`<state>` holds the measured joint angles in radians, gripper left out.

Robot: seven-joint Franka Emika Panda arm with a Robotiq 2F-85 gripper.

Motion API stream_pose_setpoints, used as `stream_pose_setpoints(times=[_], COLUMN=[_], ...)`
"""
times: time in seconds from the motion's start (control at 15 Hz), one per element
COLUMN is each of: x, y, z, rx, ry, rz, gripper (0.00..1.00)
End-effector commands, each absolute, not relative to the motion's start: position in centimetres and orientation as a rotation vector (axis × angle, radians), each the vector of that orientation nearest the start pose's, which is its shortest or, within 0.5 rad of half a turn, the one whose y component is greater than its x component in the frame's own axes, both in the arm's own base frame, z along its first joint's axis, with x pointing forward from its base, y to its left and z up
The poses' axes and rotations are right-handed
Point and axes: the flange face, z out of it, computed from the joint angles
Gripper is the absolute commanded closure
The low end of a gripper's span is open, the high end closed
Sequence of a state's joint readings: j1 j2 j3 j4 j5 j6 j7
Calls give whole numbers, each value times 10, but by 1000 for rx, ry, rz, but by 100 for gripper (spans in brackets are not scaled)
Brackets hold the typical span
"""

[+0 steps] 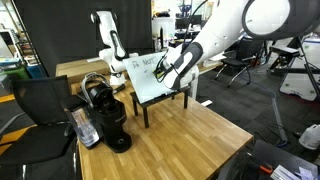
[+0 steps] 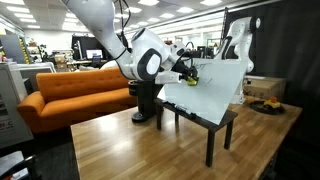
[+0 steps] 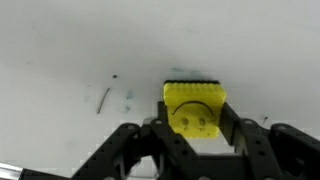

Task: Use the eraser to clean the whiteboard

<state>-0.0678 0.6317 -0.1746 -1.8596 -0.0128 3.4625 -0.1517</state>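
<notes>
While gripper [image 3: 195, 118] clamps eraser [image 3: 194, 100] | eraser against whiteboard [image 3: 70, 45] | marks [image 3: 105, 98] beside

You are working in an open-plan office that doubles as a robotics lab. Rows of ceiling light panels [image 2: 35, 12] run above distant desks. An orange sofa [image 2: 78, 92] stands behind the wooden table [image 2: 130, 150]. Rolling office chairs [image 1: 240, 66] sit on grey carpet, and another white robot arm [image 1: 108, 40] is mounted nearby.

Yellow eraser [image 3: 195, 108] lies against tilted, scribbled whiteboard [image 2: 212, 92].
</notes>
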Motion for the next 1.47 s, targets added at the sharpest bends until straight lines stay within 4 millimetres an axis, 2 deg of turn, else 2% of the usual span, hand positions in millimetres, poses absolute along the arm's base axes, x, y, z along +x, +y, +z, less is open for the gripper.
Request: stream_pose_setpoints(times=[0.0, 1.4], x=[677, 707], y=[-141, -125], z=[310, 352], rx=[-3013, -2944], ry=[-54, -208], rz=[-1577, -1733], gripper=[73, 73])
